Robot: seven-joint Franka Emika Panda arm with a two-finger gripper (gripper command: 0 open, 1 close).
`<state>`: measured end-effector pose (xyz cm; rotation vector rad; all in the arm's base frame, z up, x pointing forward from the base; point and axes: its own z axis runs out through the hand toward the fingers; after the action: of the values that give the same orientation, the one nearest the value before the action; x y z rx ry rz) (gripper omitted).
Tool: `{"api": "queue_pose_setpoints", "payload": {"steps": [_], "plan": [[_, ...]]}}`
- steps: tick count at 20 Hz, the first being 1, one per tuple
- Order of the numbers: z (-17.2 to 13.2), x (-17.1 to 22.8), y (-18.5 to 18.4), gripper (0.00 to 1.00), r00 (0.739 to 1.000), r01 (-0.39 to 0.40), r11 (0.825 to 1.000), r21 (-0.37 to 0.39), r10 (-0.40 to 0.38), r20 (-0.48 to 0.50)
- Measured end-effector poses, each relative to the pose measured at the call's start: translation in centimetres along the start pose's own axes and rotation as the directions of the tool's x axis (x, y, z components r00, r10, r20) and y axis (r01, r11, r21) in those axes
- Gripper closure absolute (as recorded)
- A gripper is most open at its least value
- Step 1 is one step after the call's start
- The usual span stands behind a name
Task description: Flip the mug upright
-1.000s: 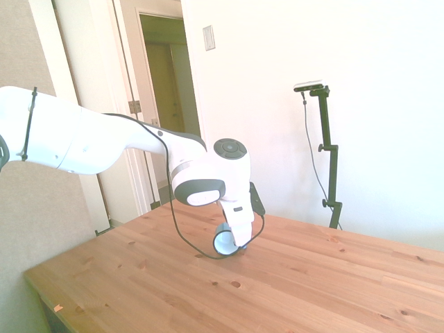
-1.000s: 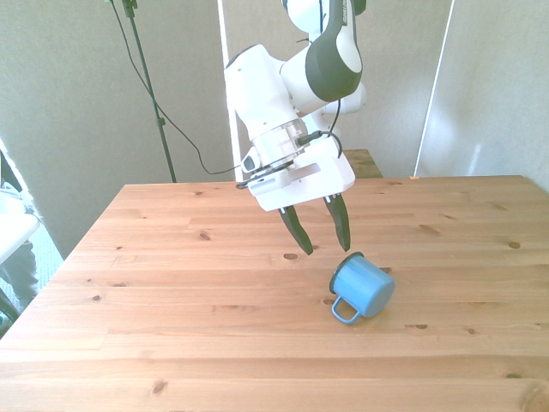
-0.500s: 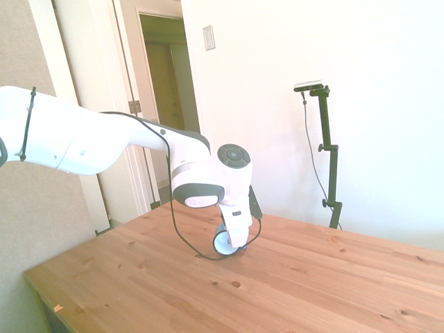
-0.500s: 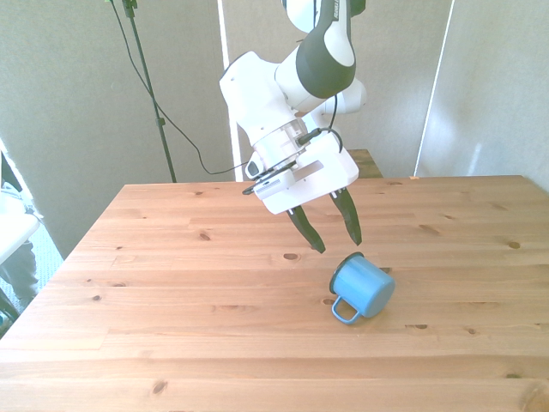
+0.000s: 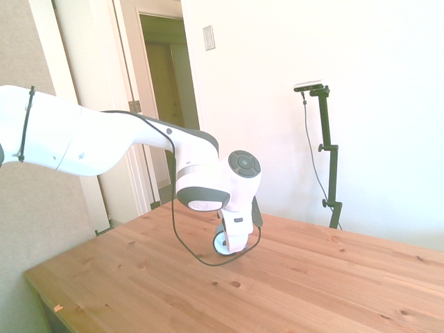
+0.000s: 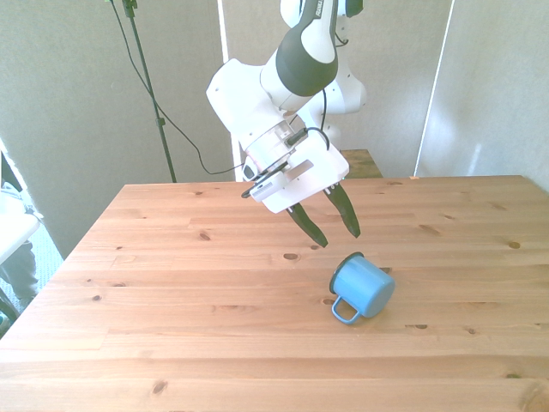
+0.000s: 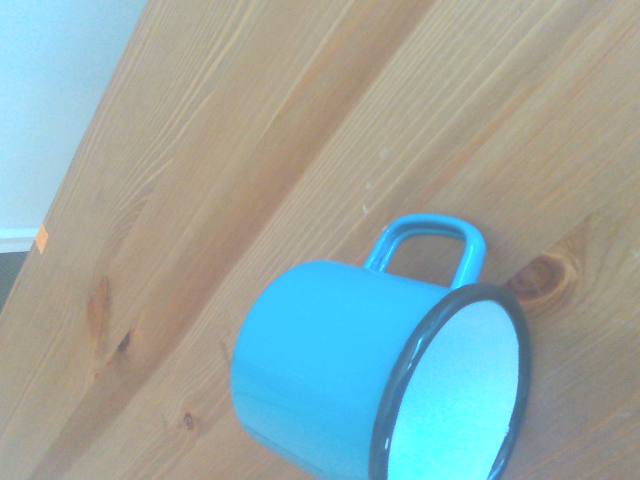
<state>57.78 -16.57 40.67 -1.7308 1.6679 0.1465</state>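
Observation:
The light-blue mug (image 6: 364, 287) lies on its side on the wooden table (image 6: 171, 283), loop handle toward the camera in the front view. The wrist view shows the mug (image 7: 340, 380) close up, with its dark rim and white inside. In the side view only the white mouth of the mug (image 5: 222, 241) peeks out behind the arm. My gripper (image 6: 336, 228) hangs open above the table, just behind and to the front view's left of the mug, fingers tilted toward it and touching nothing.
A dark cable (image 5: 201, 258) loops from the wrist down close to the table. The table's edge (image 7: 60, 215) shows in the wrist view.
The gripper has swung a little to the front view's right and tilted further over toward the mug. The mug has not moved.

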Motion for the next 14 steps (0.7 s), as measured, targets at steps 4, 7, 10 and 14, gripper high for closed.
{"api": "queue_pose_setpoints", "payload": {"steps": [4, 7, 10, 14], "plan": [[-0.8, 0.9, 0.4, 0.0, 0.999, -0.03, 1.0, 0.0, 0.03, 0.035], [-1.9, 1.6, 0.5, 0.0, 0.994, -0.061, 0.998, 0.005, 0.061, 0.093], [-2.6, 2.2, 0.1, 0.0, 0.994, -0.062, 0.998, 0.033, 0.059, 0.095], [-2.4, 2.2, 0.4, 0.0, 0.989, -0.074, 0.997, 0.003, 0.073, 0.132]]}}
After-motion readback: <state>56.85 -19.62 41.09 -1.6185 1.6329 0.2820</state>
